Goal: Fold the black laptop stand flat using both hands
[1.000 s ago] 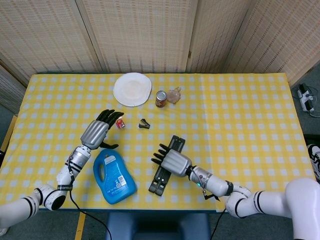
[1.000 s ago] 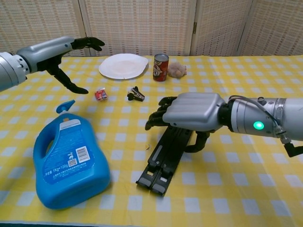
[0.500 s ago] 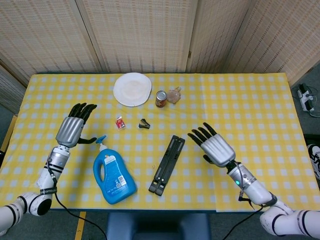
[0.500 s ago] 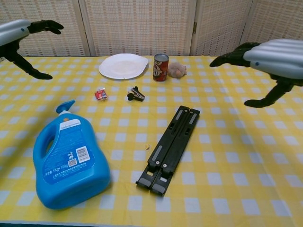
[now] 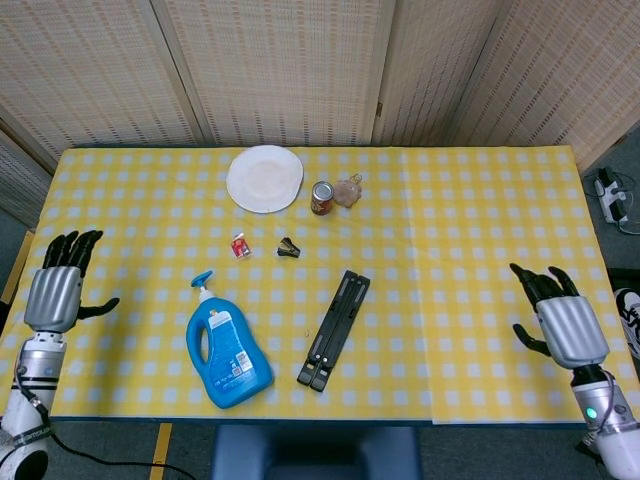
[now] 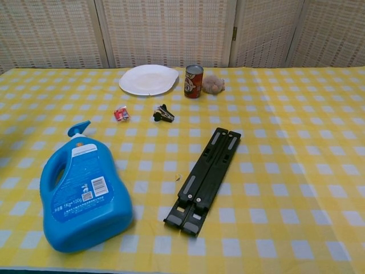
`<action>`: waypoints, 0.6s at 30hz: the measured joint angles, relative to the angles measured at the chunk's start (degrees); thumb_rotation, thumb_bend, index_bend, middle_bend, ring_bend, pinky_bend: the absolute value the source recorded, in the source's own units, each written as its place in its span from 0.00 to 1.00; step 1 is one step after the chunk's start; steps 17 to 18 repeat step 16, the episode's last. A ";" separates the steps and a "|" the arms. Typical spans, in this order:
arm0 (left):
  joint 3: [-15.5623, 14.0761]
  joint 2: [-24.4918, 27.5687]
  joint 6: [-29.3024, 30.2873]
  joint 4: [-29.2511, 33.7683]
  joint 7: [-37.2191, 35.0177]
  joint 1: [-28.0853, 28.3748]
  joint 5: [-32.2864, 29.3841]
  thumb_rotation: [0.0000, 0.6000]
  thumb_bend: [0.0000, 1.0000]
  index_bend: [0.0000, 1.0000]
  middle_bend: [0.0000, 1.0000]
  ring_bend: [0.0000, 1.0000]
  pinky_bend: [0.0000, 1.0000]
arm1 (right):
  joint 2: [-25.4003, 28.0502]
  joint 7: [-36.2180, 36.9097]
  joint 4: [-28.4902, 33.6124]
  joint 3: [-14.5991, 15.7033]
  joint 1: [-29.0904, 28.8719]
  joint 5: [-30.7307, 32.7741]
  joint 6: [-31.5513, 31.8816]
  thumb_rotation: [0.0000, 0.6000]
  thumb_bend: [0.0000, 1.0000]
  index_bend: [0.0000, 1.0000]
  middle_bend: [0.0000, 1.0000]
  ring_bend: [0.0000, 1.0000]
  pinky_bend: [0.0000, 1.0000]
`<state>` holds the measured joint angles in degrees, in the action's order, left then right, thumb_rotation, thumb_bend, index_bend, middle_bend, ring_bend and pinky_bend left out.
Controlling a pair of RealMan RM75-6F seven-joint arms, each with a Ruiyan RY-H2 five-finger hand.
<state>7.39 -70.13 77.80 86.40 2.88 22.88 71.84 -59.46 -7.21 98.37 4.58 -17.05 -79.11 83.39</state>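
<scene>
Though folded flat, the rigid black metal laptop stand [image 5: 333, 329] likely suits end grips, while both hands [image 5: 52, 293] [image 5: 565, 325] hover open-fingered.

The table [image 6: 296, 114] wore a yellow-and-white checked cloth, matt, with faint fold creases. On it the laptop stand [image 6: 203, 178] looked like matt black metal or hard plastic with small grey pads. Left of the stand, the blue detergent bottle [image 6: 82, 194] was glossy plastic with a printed paper label. Beyond the stand, the white plate [image 6: 148, 79] had a dull, papery surface, and the can [image 6: 194, 81] beside it showed a shiny metal rim above a printed wrap. Each robot hand, left [image 5: 52, 295] and right [image 5: 568, 328], had a smooth silver-grey shell and black fingers. Behind the table stood coarse woven screens [image 6: 165, 31].
</scene>
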 measured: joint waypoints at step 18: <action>-6.27 0.81 14.70 5.30 2.20 -13.78 7.68 1.00 0.13 0.11 0.13 0.04 0.00 | -1.49 8.90 -5.48 0.22 9.58 -6.18 7.86 1.00 0.32 0.06 0.13 0.14 0.11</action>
